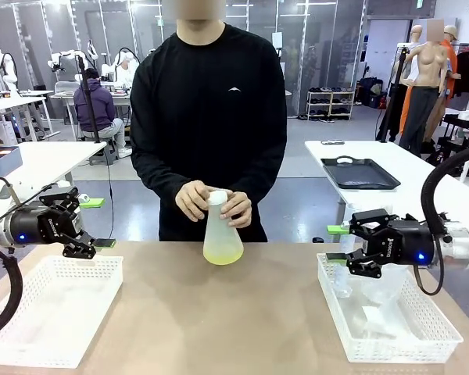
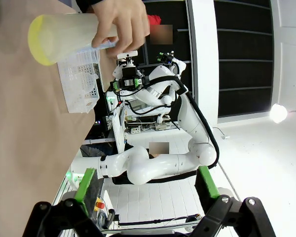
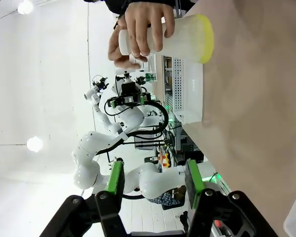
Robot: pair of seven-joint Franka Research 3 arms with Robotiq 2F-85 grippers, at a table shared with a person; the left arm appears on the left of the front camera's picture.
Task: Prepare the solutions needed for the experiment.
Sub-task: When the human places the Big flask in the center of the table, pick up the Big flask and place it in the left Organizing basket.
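Note:
A person stands at the far side with both hands around the neck of a translucent whitish conical flask, which rests upright on the brown table. The solutions show as a thin pale yellow-green layer at its bottom, also seen as solutions and solutions in the wrist views. My left gripper hovers open at the table's left, empty. My right gripper hovers open at the right, empty. Both point toward the flask from well apart. The open fingers and fingers hold nothing.
A white mesh basket sits under my left gripper and another basket under my right one, with clear labware inside. A black tray lies on a far table behind.

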